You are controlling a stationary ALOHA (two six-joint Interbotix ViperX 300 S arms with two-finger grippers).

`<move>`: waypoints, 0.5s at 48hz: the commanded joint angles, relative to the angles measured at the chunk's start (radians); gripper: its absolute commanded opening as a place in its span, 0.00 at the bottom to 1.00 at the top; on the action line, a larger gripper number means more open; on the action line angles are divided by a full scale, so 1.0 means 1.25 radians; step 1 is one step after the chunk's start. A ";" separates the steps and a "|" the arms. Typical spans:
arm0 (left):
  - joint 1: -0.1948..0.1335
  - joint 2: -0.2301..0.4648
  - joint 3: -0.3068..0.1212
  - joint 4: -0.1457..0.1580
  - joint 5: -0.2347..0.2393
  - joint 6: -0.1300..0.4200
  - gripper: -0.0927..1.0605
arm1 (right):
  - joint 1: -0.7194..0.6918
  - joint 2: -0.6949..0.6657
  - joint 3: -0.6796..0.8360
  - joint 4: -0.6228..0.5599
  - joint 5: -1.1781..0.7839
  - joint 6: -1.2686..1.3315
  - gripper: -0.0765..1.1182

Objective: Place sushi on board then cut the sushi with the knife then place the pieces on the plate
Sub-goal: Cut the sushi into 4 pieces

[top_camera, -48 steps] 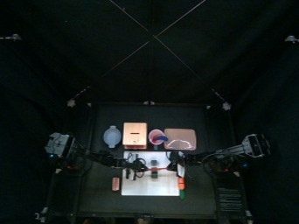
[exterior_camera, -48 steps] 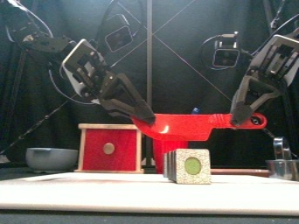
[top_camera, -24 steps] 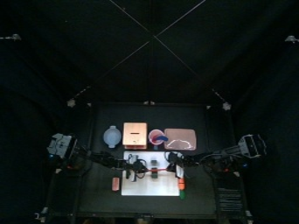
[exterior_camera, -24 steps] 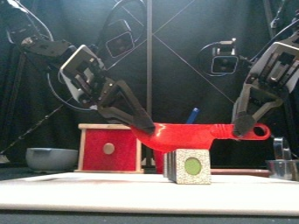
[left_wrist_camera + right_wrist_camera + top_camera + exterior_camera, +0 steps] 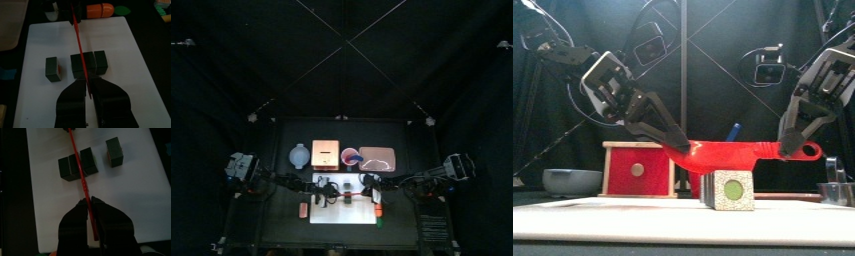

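Observation:
A red toy knife (image 5: 743, 151) hangs level just above the sushi (image 5: 727, 188), which stands on the white board (image 5: 633, 218). Both grippers hold it. My left gripper (image 5: 690, 152) is shut on the blade end and my right gripper (image 5: 791, 150) on the handle end. In the left wrist view my left gripper (image 5: 85, 82) pinches the thin blade (image 5: 77, 35) over a row of three dark blocks (image 5: 89, 64), with one block (image 5: 51, 68) apart. From the right wrist, my right gripper (image 5: 89, 201) shows the blade (image 5: 79, 163) crossing three blocks (image 5: 77, 164), and a fourth block (image 5: 115, 152) stands apart.
Behind the board (image 5: 345, 203) stand a blue-grey bowl (image 5: 298, 155), the wooden box (image 5: 325, 152), the red cup (image 5: 350, 156) and the pink tray (image 5: 378, 157). A small orange toy (image 5: 303, 209) lies left of the board. A metal cutter (image 5: 834, 190) sits at the right.
Over the last second the knife has come down a little towards the sushi, with both grippers still shut on it. Since half a second ago nothing has moved.

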 commanded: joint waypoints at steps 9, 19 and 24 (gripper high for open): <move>-0.005 -0.025 -0.016 0.017 -0.002 0.002 0.46 | -0.011 -0.020 -0.009 -0.004 -0.007 0.002 0.39; -0.004 -0.026 -0.015 0.022 -0.002 0.004 0.46 | -0.011 -0.023 -0.007 -0.005 -0.007 0.002 0.39; -0.001 -0.026 -0.016 0.022 -0.002 0.004 0.46 | -0.011 -0.023 -0.009 -0.007 -0.007 0.002 0.39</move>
